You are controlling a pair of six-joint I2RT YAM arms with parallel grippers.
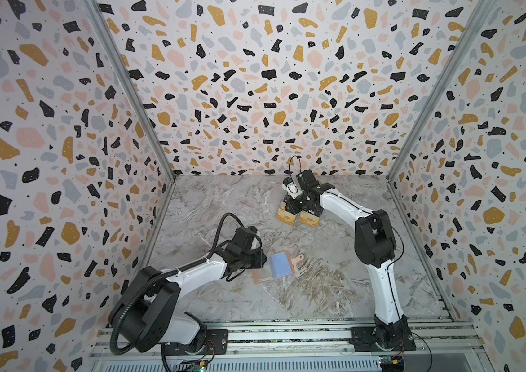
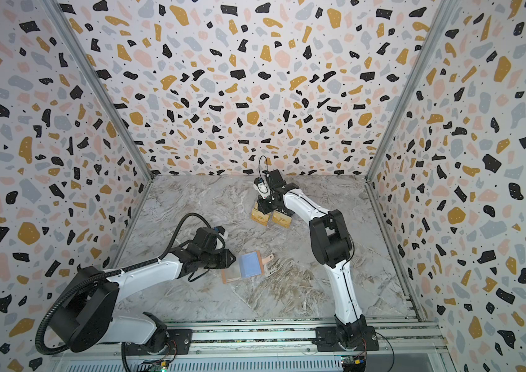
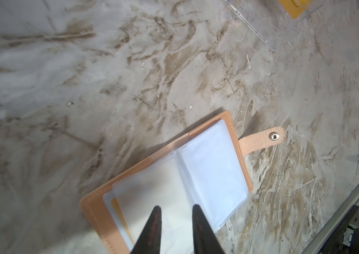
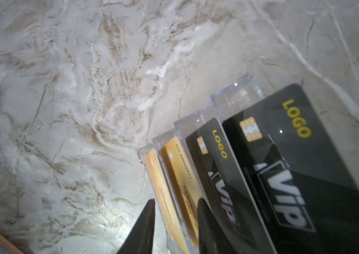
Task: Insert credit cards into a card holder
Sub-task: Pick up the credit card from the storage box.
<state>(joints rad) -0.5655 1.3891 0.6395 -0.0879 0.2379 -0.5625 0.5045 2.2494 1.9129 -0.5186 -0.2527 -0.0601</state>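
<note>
Table (image 1: 223, 206): marble top
Holder (image 1: 273, 268): lying open mid-table, sleeves (image 3: 213, 165) up
Left gripper (image 3: 176, 209): slightly spread, tips over sleeves
Right gripper (image 4: 175, 201): spread, straddling gold cards (image 4: 180, 176) in clear stand (image 4: 235, 96) near the back

We stand boxed in by three terrazzo-print walls (image 1: 255, 80) at nine, twelve and three o'clock, blotched black, mustard, pink and grey. Under soft, even light lies a grey-brown marbled floor (image 1: 223, 199). Aluminium posts (image 1: 134, 93) mark the corners, and a slotted metal rail (image 1: 287, 335) runs along six o'clock.
</note>
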